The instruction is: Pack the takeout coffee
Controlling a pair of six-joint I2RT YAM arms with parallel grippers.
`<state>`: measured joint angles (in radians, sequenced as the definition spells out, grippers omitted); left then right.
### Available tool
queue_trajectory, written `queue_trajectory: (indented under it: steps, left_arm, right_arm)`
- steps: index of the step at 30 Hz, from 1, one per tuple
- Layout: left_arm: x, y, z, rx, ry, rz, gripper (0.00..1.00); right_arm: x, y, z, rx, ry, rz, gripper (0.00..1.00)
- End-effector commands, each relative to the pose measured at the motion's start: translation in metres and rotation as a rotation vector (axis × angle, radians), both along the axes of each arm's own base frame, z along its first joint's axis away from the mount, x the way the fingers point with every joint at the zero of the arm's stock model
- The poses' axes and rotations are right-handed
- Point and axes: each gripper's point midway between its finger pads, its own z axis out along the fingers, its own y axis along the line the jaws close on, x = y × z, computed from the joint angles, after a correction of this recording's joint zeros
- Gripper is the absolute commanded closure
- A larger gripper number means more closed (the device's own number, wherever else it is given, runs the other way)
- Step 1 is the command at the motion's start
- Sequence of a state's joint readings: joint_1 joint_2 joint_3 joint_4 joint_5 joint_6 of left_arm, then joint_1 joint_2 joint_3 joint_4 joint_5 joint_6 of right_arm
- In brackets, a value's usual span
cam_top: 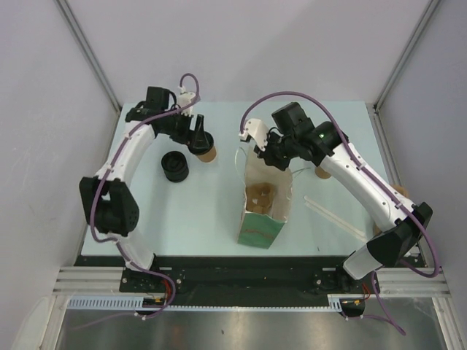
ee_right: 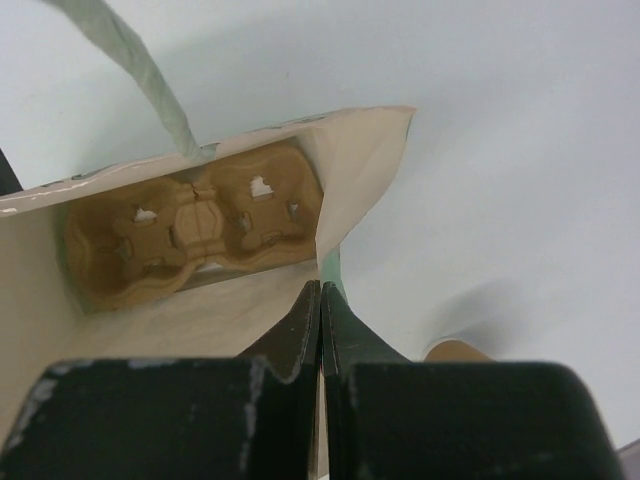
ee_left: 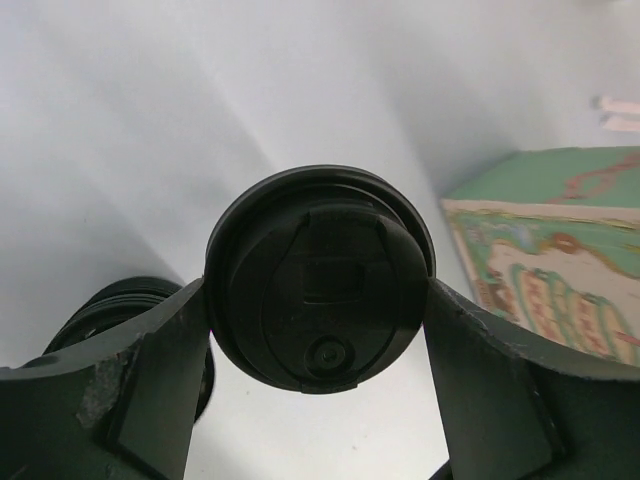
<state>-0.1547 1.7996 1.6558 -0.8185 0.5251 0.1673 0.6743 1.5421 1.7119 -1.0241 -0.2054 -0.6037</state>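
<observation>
The takeout coffee (cam_top: 209, 153), a tan paper cup with a round black lid (ee_left: 320, 275), is at the back left of the table. My left gripper (cam_top: 199, 138) is shut on it, one finger (ee_left: 150, 350) on each side just under the lid. I cannot tell whether the cup is off the table. A green patterned paper bag (cam_top: 264, 208) stands open at the centre. It holds a brown pulp cup carrier (ee_right: 190, 235). My right gripper (ee_right: 321, 295) is shut on the bag's far-right wall at the rim (cam_top: 276, 159).
A low black stack of lids (cam_top: 175, 165) sits just left of the coffee, also in the left wrist view (ee_left: 105, 315). A tan cup (cam_top: 321, 173) stands behind my right arm. Pale stirrer sticks (cam_top: 332, 211) lie right of the bag.
</observation>
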Motion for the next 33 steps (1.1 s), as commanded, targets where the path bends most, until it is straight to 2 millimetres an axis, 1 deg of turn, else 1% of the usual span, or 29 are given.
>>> queue_trajectory:
  steps: [1,2,3,4,5,6,7,10,12,13,15,16,18,19,20,21,22,23,24,25,26,27,29,30,33]
  left_arm:
    - [-0.028,-0.018,0.101,-0.137,-0.232,-0.109,0.8]
    - [-0.034,-0.019,0.12,-0.153,-0.269,-0.119,0.8]
    - [-0.047,-0.02,0.138,-0.173,-0.293,-0.133,0.81]
    - [-0.052,-0.02,0.153,-0.186,-0.321,-0.135,0.82]
    - [-0.059,-0.021,0.163,-0.206,-0.325,-0.125,0.83]
    - [-0.072,-0.024,0.182,-0.237,-0.36,-0.147,0.83]
    - [-0.079,-0.026,0.192,-0.254,-0.376,-0.157,0.82]
    - [-0.103,-0.032,0.23,-0.322,-0.43,-0.2,0.82]
    - [-0.119,-0.039,0.239,-0.344,-0.42,-0.24,0.82]
    - [-0.129,-0.043,0.249,-0.353,-0.437,-0.26,0.82]
    - [-0.141,-0.049,0.254,-0.378,-0.422,-0.278,0.83]
    - [-0.153,-0.057,0.26,-0.395,-0.428,-0.318,0.83]
    - [-0.165,-0.066,0.267,-0.404,-0.437,-0.359,0.83]
    - [-0.177,-0.076,0.277,-0.421,-0.453,-0.405,0.82]
    - [-0.182,-0.081,0.281,-0.428,-0.456,-0.429,0.82]
    - [-0.189,-0.084,0.295,-0.435,-0.495,-0.451,0.82]
    - [-0.194,-0.095,0.298,-0.444,-0.491,-0.488,0.82]
    - [-0.199,-0.099,0.302,-0.452,-0.498,-0.51,0.82]
    - [-0.205,-0.103,0.311,-0.46,-0.521,-0.532,0.81]
    - [-0.215,-0.112,0.311,-0.461,-0.518,-0.576,0.81]
    - [-0.216,-0.117,0.308,-0.456,-0.512,-0.592,0.81]
    - [-0.223,-0.126,0.304,-0.452,-0.501,-0.625,0.81]
    - [-0.222,-0.134,0.289,-0.417,-0.469,-0.644,0.81]
    - [-0.224,-0.137,0.286,-0.413,-0.458,-0.654,0.81]
    - [-0.222,-0.143,0.283,-0.415,-0.446,-0.662,0.82]
  right_arm:
    - [-0.004,0.002,0.01,0.048,0.041,-0.032,1.0]
    - [-0.002,0.001,0.01,0.052,0.045,-0.042,1.0]
    - [-0.001,0.001,0.011,0.058,0.048,-0.047,1.0]
    - [-0.001,0.001,0.012,0.067,0.057,-0.056,1.0]
    - [-0.001,0.001,0.012,0.072,0.062,-0.065,1.0]
    - [0.002,0.0,0.011,0.078,0.075,-0.081,1.0]
    - [0.003,0.0,0.014,0.091,0.079,-0.091,1.0]
    - [0.009,-0.002,0.013,0.12,0.122,-0.14,1.0]
    - [0.013,-0.005,0.008,0.134,0.166,-0.182,1.0]
    - [0.015,-0.006,0.007,0.141,0.181,-0.198,1.0]
    - [0.021,-0.01,0.0,0.15,0.221,-0.241,1.0]
    - [0.023,-0.011,-0.002,0.151,0.233,-0.257,1.0]
    - [0.032,-0.015,-0.002,0.168,0.253,-0.299,1.0]
    - [0.034,-0.016,-0.008,0.161,0.278,-0.312,1.0]
    - [0.037,-0.015,-0.003,0.174,0.277,-0.318,1.0]
    - [0.039,-0.015,-0.003,0.178,0.291,-0.332,1.0]
    - [0.041,-0.016,-0.008,0.168,0.311,-0.344,1.0]
    - [0.043,-0.014,-0.002,0.181,0.305,-0.344,1.0]
    - [0.044,-0.013,-0.002,0.185,0.316,-0.351,1.0]
    - [0.044,-0.012,-0.002,0.188,0.321,-0.351,1.0]
    - [0.045,-0.011,0.003,0.197,0.316,-0.347,1.0]
    - [0.046,-0.01,0.003,0.2,0.316,-0.35,1.0]
    - [0.046,-0.008,0.004,0.199,0.322,-0.353,1.0]
    - [0.047,-0.007,0.007,0.201,0.314,-0.352,1.0]
    - [0.045,-0.003,0.01,0.203,0.313,-0.348,1.0]
